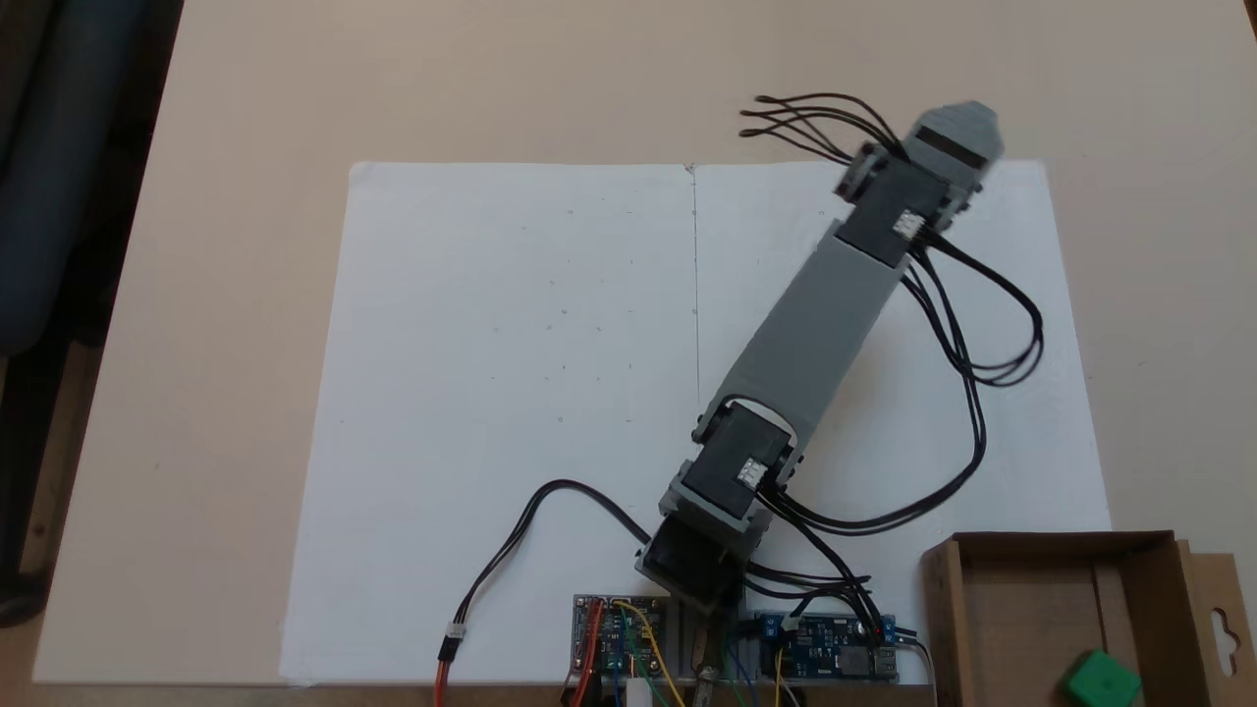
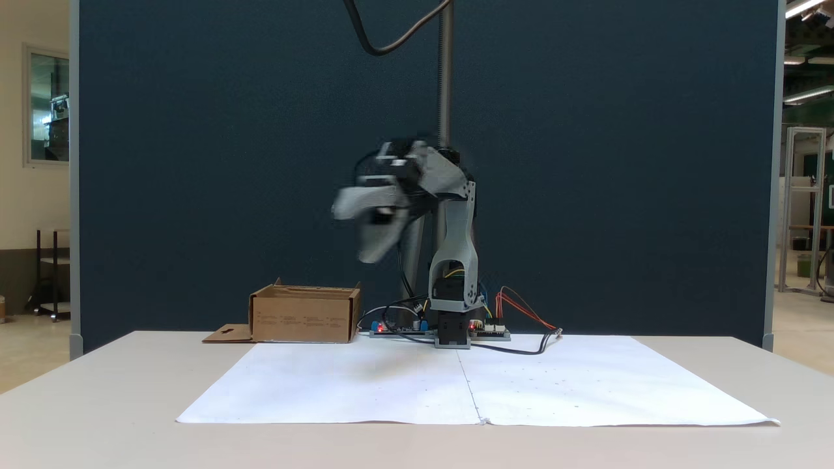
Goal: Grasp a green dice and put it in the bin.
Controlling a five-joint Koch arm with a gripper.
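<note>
Dice: we see the dice [image 1: 1103,679] lying inside the bin [image 1: 1149,579] from above; the side view shows just the bin's [image 2: 303,316] outer wall.
Pincer: raised over the paper [image 1: 511,393], blurred [image 2: 365,225]; it is partly open.
Writing: faint print on the bin wall, unreadable.

Matt brown cardboard bin [image 1: 1139,589]; glossy green plastic dice [image 1: 1103,680]; smooth matt white paper sheet [image 1: 511,393]; matt grey plastic arm [image 1: 815,324].

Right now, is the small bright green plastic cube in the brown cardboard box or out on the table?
In. The small bright green plastic cube lies on the floor of the brown cardboard box, inside its walls.
</note>
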